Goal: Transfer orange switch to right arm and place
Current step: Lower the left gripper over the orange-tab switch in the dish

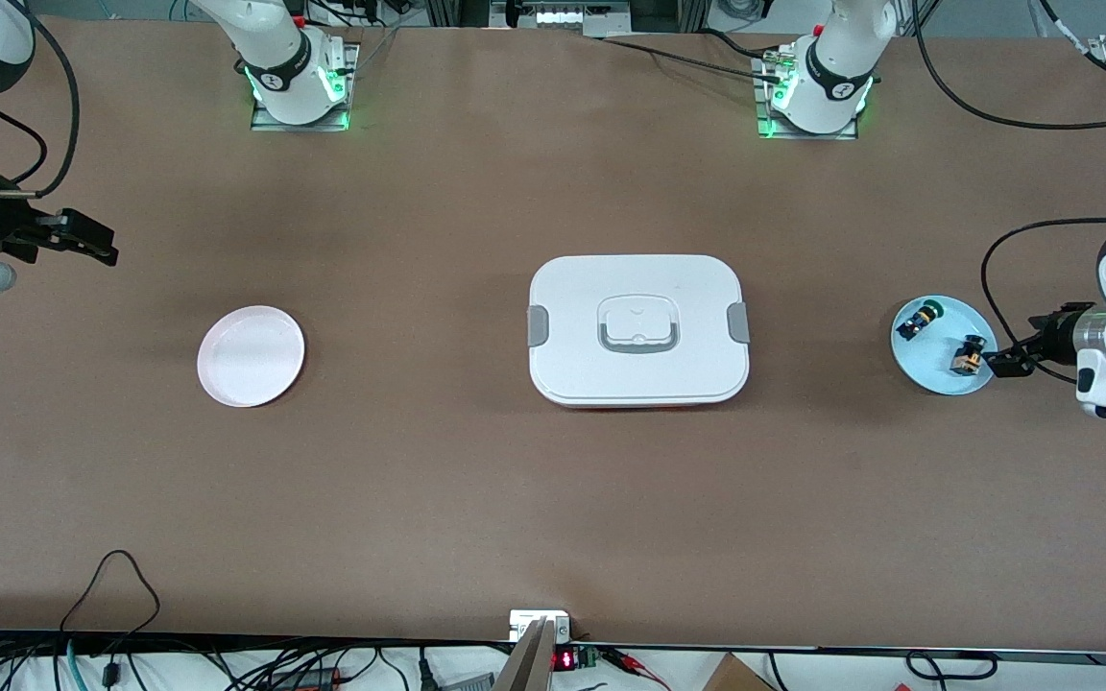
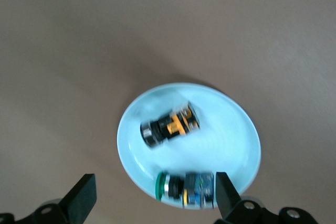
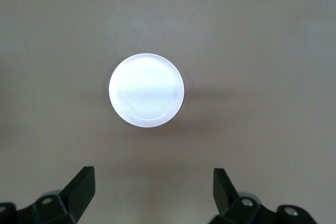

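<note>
Brown tabletop runs wide between my two bases, with a white lidded box (image 1: 637,331) at its middle and a pale pink plate (image 1: 251,356) toward my right arm's end. My left gripper (image 1: 1006,363) hangs wide open over the edge of the light blue dish (image 1: 927,379), where the orange switch (image 2: 169,127) lies on its side just beside the green-capped switch (image 2: 185,187). I should centre my fingers (image 2: 83,196) across the orange one's body alone and close gently, while my right gripper (image 1: 83,237) waits spread wide near the pink plate.
</note>
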`<state>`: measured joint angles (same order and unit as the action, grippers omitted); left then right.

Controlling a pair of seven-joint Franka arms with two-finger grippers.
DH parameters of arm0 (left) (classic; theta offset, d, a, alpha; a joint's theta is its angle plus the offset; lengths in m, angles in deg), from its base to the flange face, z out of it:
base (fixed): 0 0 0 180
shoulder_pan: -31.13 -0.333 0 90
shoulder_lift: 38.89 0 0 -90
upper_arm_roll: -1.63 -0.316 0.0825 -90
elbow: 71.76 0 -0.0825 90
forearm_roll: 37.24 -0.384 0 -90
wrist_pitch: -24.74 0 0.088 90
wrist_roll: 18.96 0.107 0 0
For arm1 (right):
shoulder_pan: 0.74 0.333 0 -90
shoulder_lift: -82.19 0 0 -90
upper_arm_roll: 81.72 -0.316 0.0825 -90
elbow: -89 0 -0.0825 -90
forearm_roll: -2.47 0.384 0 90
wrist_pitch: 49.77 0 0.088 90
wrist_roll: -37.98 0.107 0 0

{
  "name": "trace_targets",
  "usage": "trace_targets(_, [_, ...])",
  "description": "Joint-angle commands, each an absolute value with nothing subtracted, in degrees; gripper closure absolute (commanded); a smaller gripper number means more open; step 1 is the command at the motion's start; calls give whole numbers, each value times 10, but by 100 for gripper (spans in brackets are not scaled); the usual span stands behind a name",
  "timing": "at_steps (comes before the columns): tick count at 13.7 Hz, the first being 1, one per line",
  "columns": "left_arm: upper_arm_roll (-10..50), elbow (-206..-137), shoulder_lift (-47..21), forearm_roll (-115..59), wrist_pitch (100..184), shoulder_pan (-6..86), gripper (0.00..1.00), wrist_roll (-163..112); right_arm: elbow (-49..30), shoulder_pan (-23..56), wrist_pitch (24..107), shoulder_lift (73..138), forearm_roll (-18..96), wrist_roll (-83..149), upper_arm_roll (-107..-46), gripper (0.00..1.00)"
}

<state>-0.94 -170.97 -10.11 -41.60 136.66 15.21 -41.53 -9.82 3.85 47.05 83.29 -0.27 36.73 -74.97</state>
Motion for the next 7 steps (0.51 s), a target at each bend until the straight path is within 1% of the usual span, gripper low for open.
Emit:
trace_targets(1, [-1, -1697, -73, -432, 1394, 129, 0, -424, -86, 37, 464, 839, -3, 359, -751, 0])
trace_targets(4, [1, -1740, -73, -447, 1477, 125, 0, -421, -86, 37, 465, 840, -3, 359, -751, 0])
trace_targets(7, [2, -1801, -93, -447, 1556, 127, 0, -438, -85, 38, 460, 840, -3, 359, -751, 0])
